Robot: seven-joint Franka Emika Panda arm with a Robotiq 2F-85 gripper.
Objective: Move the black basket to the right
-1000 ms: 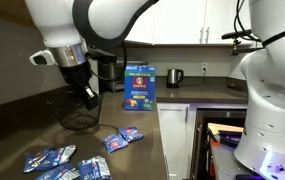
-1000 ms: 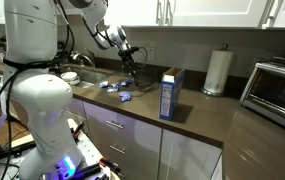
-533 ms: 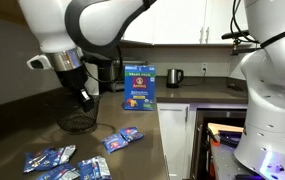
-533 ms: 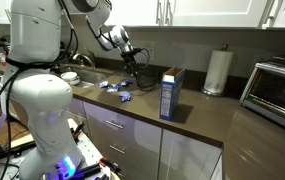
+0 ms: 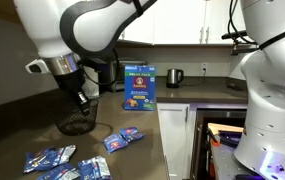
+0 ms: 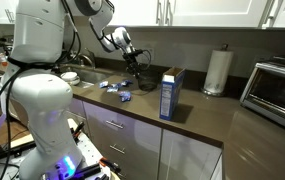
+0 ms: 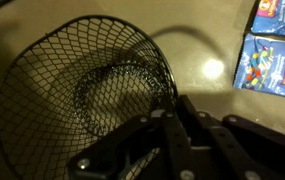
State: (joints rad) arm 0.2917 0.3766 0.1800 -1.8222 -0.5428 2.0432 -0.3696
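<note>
In the wrist view the black basket [image 7: 90,96] fills the frame left of and ahead of the jaws, sitting upright on the dark counter [image 7: 222,105], its wide rim ringing the smaller round base. The gripper [image 7: 172,108] comes in from the bottom edge with its 2 fingers drawn almost together right at the basket's nearest rim wire; they look to be opening, letting go of that rim, though the mesh is thin and dark there. To the right of the jaws and further ahead lie 2 blue snack packets [image 7: 270,68], flat on the counter and apart from the basket. In an exterior view the gripper [image 5: 80,99] points down, and the black basket [image 5: 76,123] sits directly beneath the jaws on the counter. A scatter of blue packets [image 5: 50,160] lies in front of the jaws, slightly left, and another small pile [image 5: 123,138] lies to their right. Further right of the jaws stands a blue box [image 5: 139,87], upright and well clear of the basket, and beyond it a kettle [image 5: 175,76].
</note>
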